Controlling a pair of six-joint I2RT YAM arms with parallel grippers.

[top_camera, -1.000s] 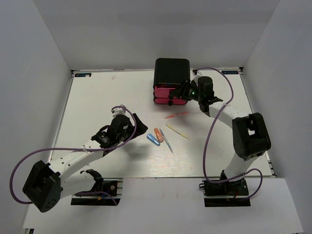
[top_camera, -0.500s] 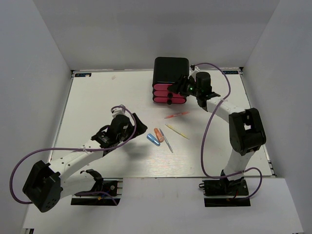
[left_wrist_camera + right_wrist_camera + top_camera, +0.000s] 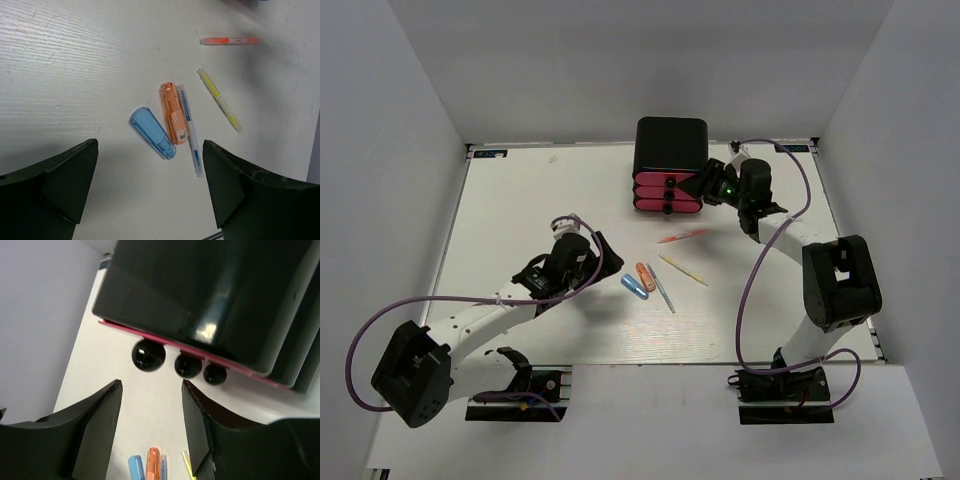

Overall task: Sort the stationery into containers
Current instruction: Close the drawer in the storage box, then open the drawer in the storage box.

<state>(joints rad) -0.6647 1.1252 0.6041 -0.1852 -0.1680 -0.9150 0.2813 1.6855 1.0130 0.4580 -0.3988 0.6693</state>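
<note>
The containers are three pink drawers (image 3: 667,193) with black knobs (image 3: 148,354), all pushed into a glossy black cabinet (image 3: 672,145). My right gripper (image 3: 705,186) hovers just right of the drawer fronts. In the right wrist view this gripper (image 3: 151,387) is open and empty below the knobs. The stationery lies mid-table: blue capsule (image 3: 152,132), orange capsule (image 3: 173,113), light-blue pen (image 3: 190,130), yellow pen (image 3: 219,99) and pink-orange pen (image 3: 230,40). My left gripper (image 3: 149,152) is wide open above the table, just short of the blue capsule (image 3: 634,286).
The table's back edge runs just behind the cabinet, with grey walls on three sides. A purple cable (image 3: 760,265) loops along the right arm, and another (image 3: 380,320) trails from the left arm. Both arm bases sit at the near edge.
My right gripper has opened wider and drawn back to the right, away from the drawer knobs. The drawers now sit flush in the cabinet. The left arm has barely shifted.
</note>
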